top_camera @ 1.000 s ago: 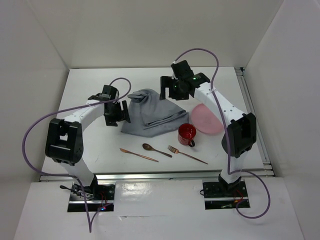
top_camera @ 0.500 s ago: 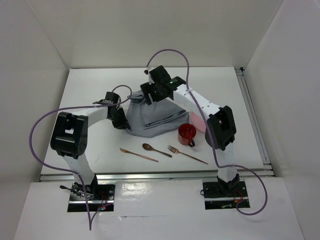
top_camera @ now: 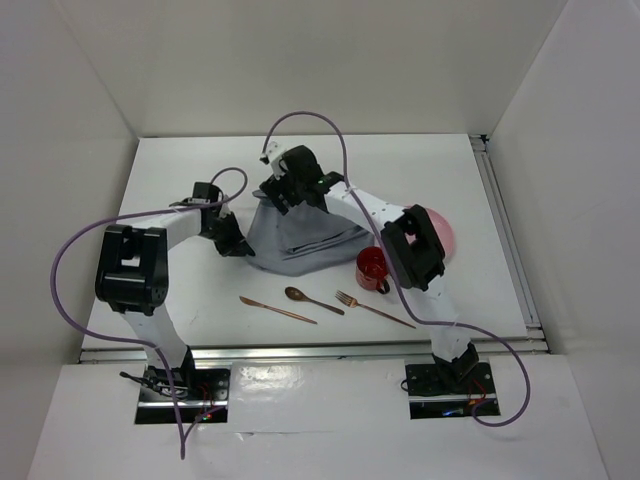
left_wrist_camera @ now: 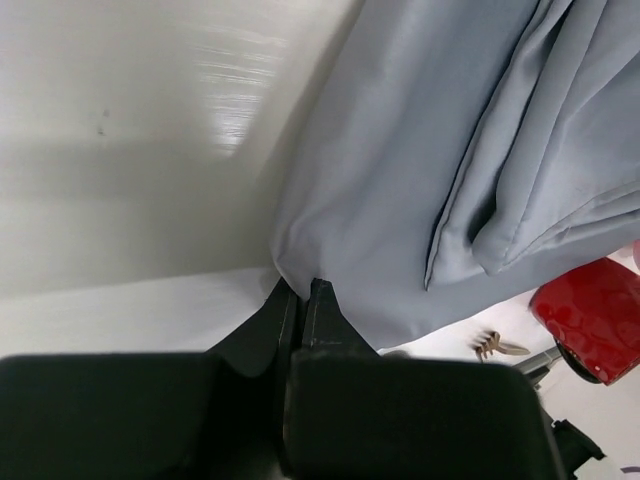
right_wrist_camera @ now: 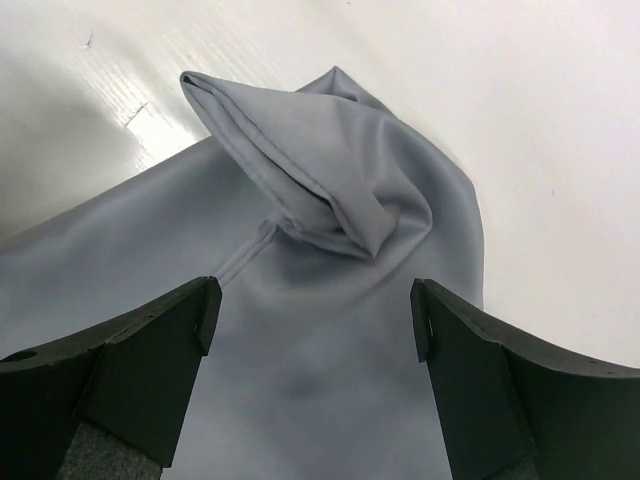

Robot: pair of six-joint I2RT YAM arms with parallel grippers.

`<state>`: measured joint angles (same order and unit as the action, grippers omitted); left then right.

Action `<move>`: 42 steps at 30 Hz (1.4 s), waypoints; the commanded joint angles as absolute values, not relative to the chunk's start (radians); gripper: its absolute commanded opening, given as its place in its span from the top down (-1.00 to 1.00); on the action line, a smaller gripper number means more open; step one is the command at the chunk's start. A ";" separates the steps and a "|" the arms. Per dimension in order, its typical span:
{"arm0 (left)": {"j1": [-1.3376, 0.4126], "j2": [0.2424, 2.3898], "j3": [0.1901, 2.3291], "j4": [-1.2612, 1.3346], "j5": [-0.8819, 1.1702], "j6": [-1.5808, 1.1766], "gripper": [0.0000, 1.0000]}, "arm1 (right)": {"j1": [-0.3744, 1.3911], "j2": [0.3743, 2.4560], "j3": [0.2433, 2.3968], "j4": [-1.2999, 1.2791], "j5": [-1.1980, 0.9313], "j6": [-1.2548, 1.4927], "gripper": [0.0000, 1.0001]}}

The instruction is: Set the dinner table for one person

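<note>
A crumpled grey cloth (top_camera: 300, 240) lies in the middle of the white dinner table (top_camera: 180, 170). My left gripper (top_camera: 243, 247) is low at the cloth's near left corner. In the left wrist view its jaws (left_wrist_camera: 300, 288) are shut, pinching the edge of the cloth (left_wrist_camera: 400, 200). My right gripper (top_camera: 275, 195) hovers over the cloth's far end. It stands wide open (right_wrist_camera: 315, 300) above the cloth (right_wrist_camera: 330, 200), just short of a folded peak, with nothing between its fingers.
A red mug (top_camera: 373, 268) stands at the cloth's near right, with a pink plate (top_camera: 440, 232) beyond it. A copper knife (top_camera: 277, 309), spoon (top_camera: 312, 299) and fork (top_camera: 375, 309) lie along the front. A metal rail (top_camera: 505, 230) runs down the right edge.
My left gripper has moved in to the cloth's corner and shut on it. The right arm has swung left over the cloth's far end, still open, partly covering the pink plate.
</note>
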<state>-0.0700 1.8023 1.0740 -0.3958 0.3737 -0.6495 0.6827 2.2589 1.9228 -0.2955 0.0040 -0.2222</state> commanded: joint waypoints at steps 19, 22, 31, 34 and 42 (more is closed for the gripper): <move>-0.031 1.832 1.244 -0.486 0.495 -0.581 1.00 | 0.686 2.511 2.236 -0.117 -0.095 -0.241 -0.57; -0.020 1.832 1.265 -0.495 0.505 -0.572 1.00 | 0.686 2.531 2.247 -0.117 -0.118 -0.222 -0.50; 0.014 1.822 1.275 -0.495 0.537 -0.563 1.00 | 0.686 2.549 2.256 -0.087 -0.086 -0.222 -0.09; 0.023 1.813 1.275 -0.508 0.546 -0.563 1.00 | 0.686 2.559 2.287 -0.078 -0.065 -0.212 0.31; 0.041 1.781 1.316 -0.537 0.565 -0.554 1.00 | 0.667 2.557 2.322 -0.087 -0.041 -0.181 1.00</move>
<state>0.0284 1.8275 1.2705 -0.5167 0.5297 -0.5758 0.6762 2.5595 2.2768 -0.1261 -0.0586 -0.2039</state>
